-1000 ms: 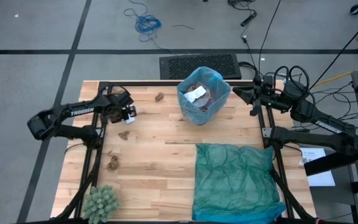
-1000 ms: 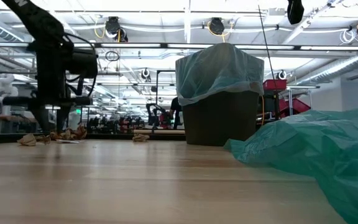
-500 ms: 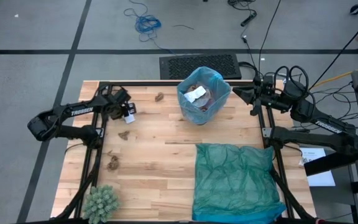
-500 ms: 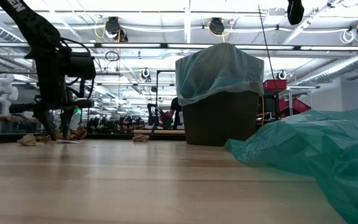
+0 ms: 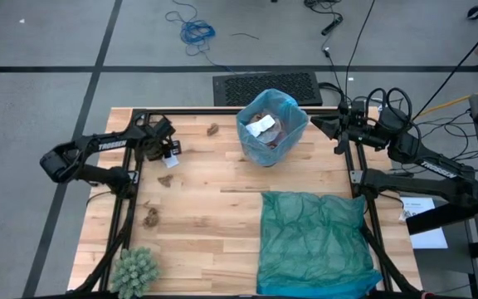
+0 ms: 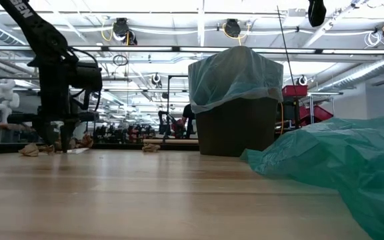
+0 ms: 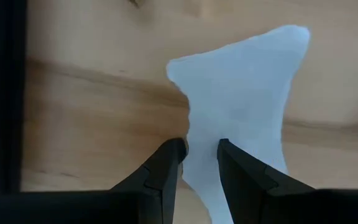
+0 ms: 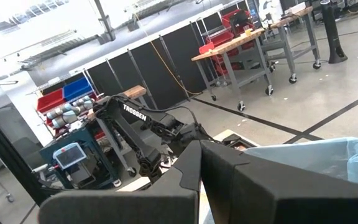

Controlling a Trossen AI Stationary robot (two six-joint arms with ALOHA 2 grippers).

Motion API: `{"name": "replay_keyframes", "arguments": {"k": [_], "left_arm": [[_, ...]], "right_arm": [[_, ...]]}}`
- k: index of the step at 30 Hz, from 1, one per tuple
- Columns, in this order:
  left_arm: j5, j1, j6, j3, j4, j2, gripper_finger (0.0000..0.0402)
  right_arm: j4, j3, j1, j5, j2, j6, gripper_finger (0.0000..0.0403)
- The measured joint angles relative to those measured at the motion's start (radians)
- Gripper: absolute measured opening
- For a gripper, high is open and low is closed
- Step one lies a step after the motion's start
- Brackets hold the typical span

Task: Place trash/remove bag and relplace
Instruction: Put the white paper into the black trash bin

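My left gripper (image 7: 201,152) points down at the far left of the table (image 5: 222,208) and is part open over a white paper scrap (image 7: 241,99); it also shows in the high view (image 5: 166,148). A dark bin lined with the light blue bag (image 5: 270,124) stands at the far middle and holds brown wads and a white scrap. Brown wads lie on the table (image 5: 212,129) (image 5: 167,178) (image 5: 150,218). My right gripper (image 5: 315,126) waits shut beside the bin's right side, clear of it. My left gripper is at the white scrap's narrow end (image 7: 204,140) with its two parted fingers, which come from above, pointing down. The rest of the scrap spreads out flat beyond the fingers, on or just over the wood; which, I cannot tell.
A darker teal-green plastic bag (image 5: 314,241) lies spread over the near right of the table. A green spiky ball (image 5: 135,270) sits at the near left corner. Black frame rails (image 5: 127,208) run along the table's left and right sides.
My left gripper has shifted a little toward the table's far left corner, the white scrap slightly toward the near left.
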Motion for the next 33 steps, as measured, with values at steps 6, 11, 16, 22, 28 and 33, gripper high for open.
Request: {"name": "replay_keyframes", "arguments": {"k": [6, 11, 16, 22, 28, 33], "left_arm": [[0.003, 0.0, 0.0, 0.021, -0.018, 0.002, 0.0112], [0.019, 0.0, 0.0, 0.044, -0.074, -0.003, 0.0112], [0.019, 0.0, 0.0, 0.048, -0.121, -0.003, 0.0112], [0.027, 0.0, 0.016, 0.048, -0.11, -0.003, 0.0112], [0.036, 0.0, 0.058, 0.048, -0.105, 0.017, 0.0112], [0.057, 0.0, 0.06, 0.051, -0.143, 0.014, 0.0112]], "right_arm": [[0.0, 0.0, 0.0, 0.0, 0.0, 0.0, 0.0], [0.0, 0.0, 0.0, 0.0, 0.0, 0.008, 0.0], [0.0, 0.0, 0.0, 0.001, 0.0, 0.016, 0.0], [0.0, 0.0, 0.0, 0.001, 0.0, 0.011, 0.0], [0.0, 0.0, 0.0, 0.001, 0.0, 0.001, 0.0], [0.0, 0.0, 0.0, 0.001, 0.0, 0.0, 0.0]]}}
